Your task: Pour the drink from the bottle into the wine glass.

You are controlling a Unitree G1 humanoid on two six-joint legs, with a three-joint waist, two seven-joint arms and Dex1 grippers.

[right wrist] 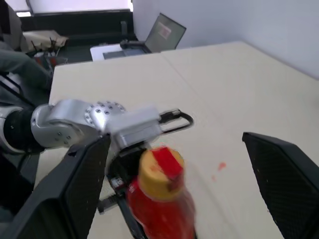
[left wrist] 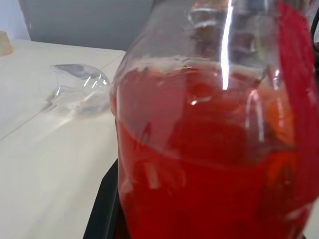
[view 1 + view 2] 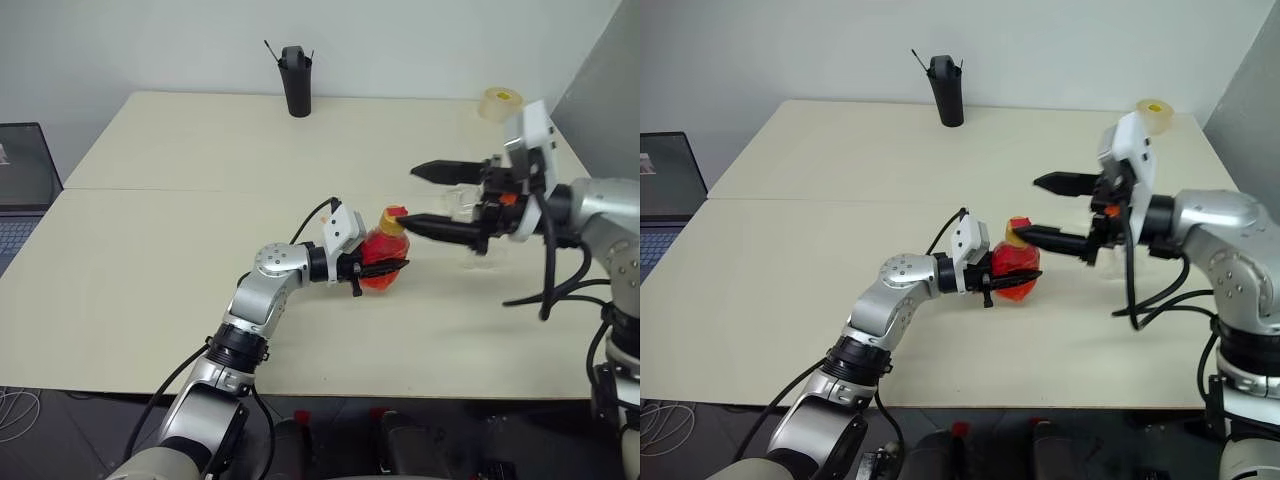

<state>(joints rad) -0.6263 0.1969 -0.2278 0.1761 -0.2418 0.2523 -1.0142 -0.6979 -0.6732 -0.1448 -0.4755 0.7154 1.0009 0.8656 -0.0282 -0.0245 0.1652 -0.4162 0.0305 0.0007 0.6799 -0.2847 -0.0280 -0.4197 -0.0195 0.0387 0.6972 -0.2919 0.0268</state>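
Left eye view: our left pincer (image 3: 385,268) clamps the bottle (image 3: 381,262) around its round body, holding it upright just above the counter (image 3: 180,250), cap (image 3: 395,219) on. Our right pincer (image 3: 440,202) stands wide, empty, its lower finger level with the cap and very near it. The wine glass (image 3: 468,215) stands beyond the bottle, partly hidden behind the right fingers.

Right eye view: the scene matches; the cap sits just beside the lower right finger tip.

Left wrist view: the drink (image 2: 209,169) fills most of the bottle, and the glass sits near, apart from it.

Right wrist view: the cap lies between the two wide fingers (image 1: 75,189), nearer one than the other.

We judge the step to be uncapping. To do it well, we should centre the cap between the fingers before closing, grip the cap alone, keep the bottle upright and firmly held while twisting, and keep the right arm from knocking the glass.
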